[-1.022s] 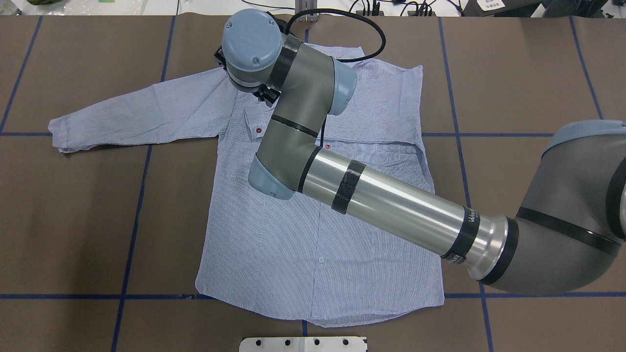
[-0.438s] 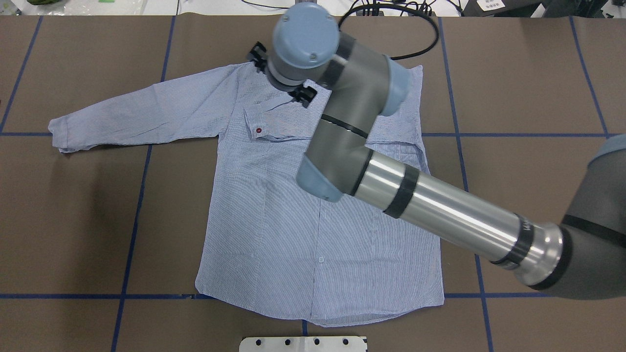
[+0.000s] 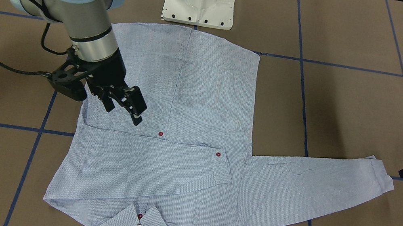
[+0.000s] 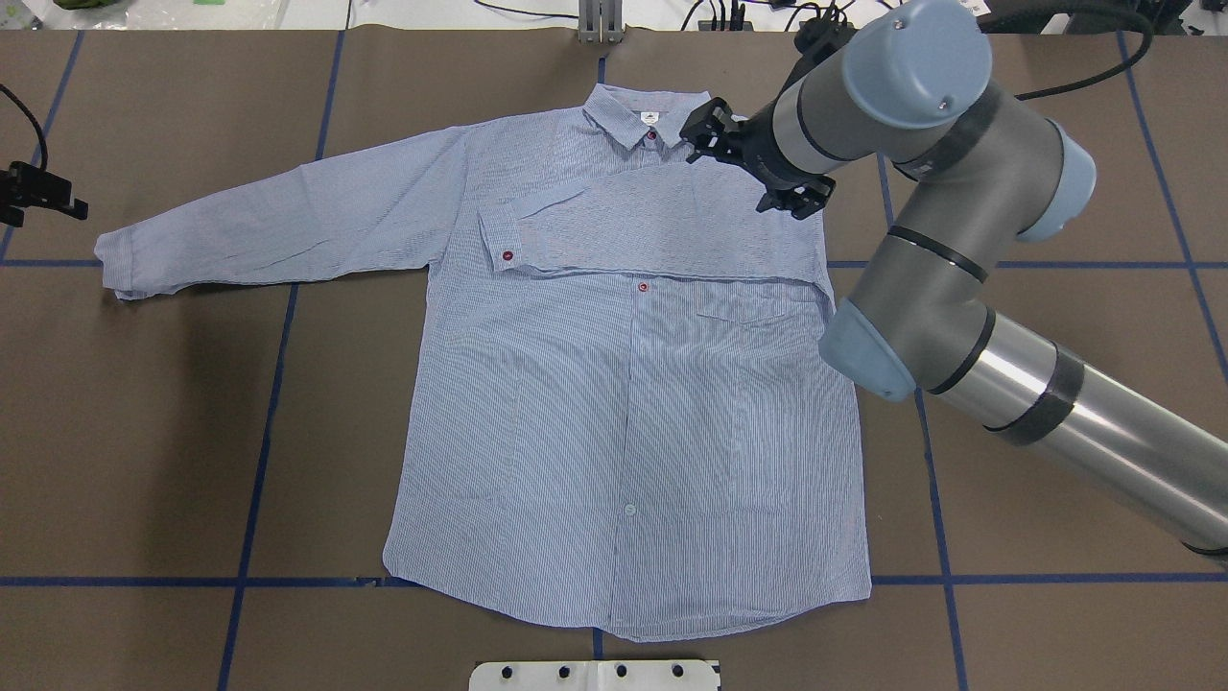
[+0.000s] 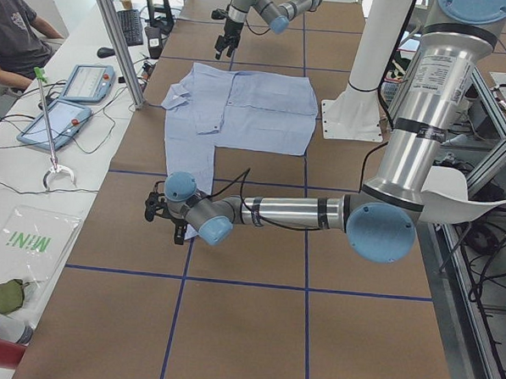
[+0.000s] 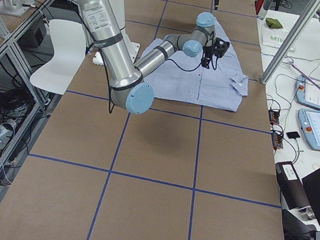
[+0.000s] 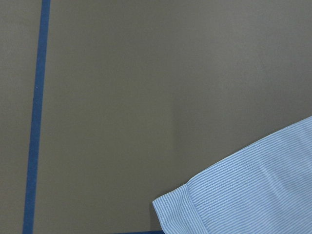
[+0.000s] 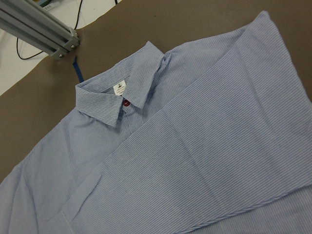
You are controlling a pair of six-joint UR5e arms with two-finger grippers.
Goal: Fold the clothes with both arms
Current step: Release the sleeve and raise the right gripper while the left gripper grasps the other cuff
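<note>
My right arm has swung off the chest toward the upper right of the overhead frame, uncovering the collar [image 4: 645,120]. My right fingers [image 3: 123,110] are spread apart and empty above the shoulder, probably because the near sleeve [image 4: 662,226] already lies folded across the chest. The shirt [image 4: 624,422] lies flat, front up, in the middle of the bench [image 4: 144,432]. Its other sleeve [image 4: 278,226] stretches left, and my left fingers [image 4: 43,197] wait just beyond the cuff [image 4: 115,274], likely to fold it next. They are apart.

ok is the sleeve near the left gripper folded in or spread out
Spread out: the sleeve lies flat, stretched away from the shirt toward the left gripper. Only the other sleeve is folded across the chest.
</note>
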